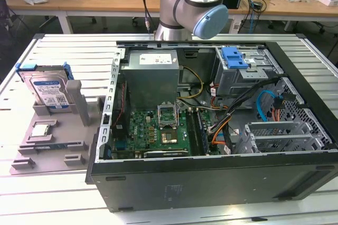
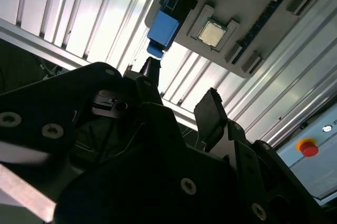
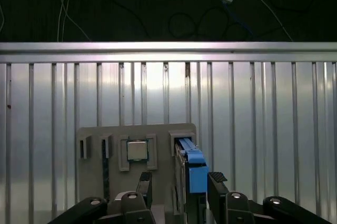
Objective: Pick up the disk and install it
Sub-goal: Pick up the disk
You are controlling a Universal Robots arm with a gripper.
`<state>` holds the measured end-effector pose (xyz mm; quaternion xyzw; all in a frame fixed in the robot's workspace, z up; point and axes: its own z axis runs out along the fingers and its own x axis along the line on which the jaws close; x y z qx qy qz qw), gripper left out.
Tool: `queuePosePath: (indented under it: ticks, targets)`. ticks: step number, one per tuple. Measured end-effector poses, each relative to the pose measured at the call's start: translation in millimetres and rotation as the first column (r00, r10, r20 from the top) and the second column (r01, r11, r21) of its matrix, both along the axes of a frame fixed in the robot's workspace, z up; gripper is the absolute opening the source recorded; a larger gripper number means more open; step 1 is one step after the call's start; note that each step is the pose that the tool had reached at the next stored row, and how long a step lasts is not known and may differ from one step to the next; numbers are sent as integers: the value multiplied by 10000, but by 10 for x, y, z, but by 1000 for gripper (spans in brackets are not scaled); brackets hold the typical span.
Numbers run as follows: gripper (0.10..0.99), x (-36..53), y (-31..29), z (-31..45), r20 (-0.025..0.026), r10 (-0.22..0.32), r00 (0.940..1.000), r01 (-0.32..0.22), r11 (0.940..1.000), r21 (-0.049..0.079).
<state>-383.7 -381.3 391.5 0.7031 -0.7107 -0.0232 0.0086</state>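
Exterior view, and the disk (image 1: 50, 90) is standing on edge in the grey holder (image 1: 63, 143) on the slatted table (image 1: 68, 50), at the exterior view's left, beside the open computer case (image 1: 211, 177). My arm (image 1: 193, 3) is up behind the case. In the first wrist view my gripper (image 3: 180, 184) is spread wide and gripping nothing. The disk's blue carrier shows edge-on well beyond my fingertips, near the small square chip (image 3: 137, 150).

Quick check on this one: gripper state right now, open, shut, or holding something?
Gripper: open, fingers apart, holding nothing. The disk stands in its grey holder, not gripped.
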Motion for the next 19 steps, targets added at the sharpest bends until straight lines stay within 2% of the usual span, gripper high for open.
queuePosePath:
  ticks: [15, 17, 19]
  targets:
    - [541, 29, 8, -205, 0, -2, 10000, 2, 10000, -13]
    - [541, 34, 7, -256, 0, -1, 10000, 1, 10000, -16]
    - [541, 79, 16, -299, -1, 9, 10000, -9, 10000, -56]
